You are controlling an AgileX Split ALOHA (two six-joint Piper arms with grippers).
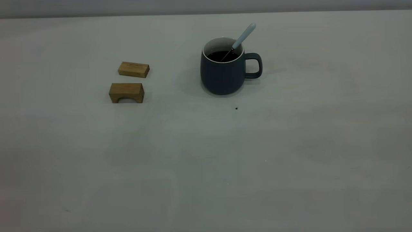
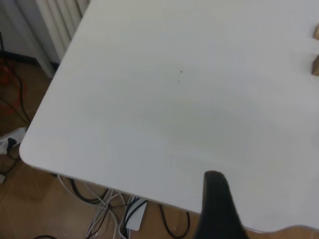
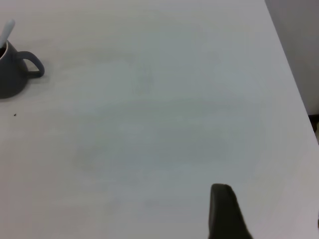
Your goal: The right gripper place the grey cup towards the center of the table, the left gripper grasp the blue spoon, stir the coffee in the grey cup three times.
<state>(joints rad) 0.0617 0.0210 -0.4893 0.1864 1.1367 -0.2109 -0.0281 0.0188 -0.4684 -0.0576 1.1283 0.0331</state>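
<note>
Exterior view: the grey cup stood near the worktop's centre, the blue spoon leaning in its coffee; no arm showed.

Left wrist view: the left tool hovered above the worktop's corner, its spread indeterminable.

Right wrist view: the right tool hovered well apart from the cup, likewise indeterminable.

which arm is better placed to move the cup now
Right, probably. The grey cup sits right of the wooden blocks, handle turned right, and it shows in the right wrist view; the left wrist view shows bare table and block edges.
</note>
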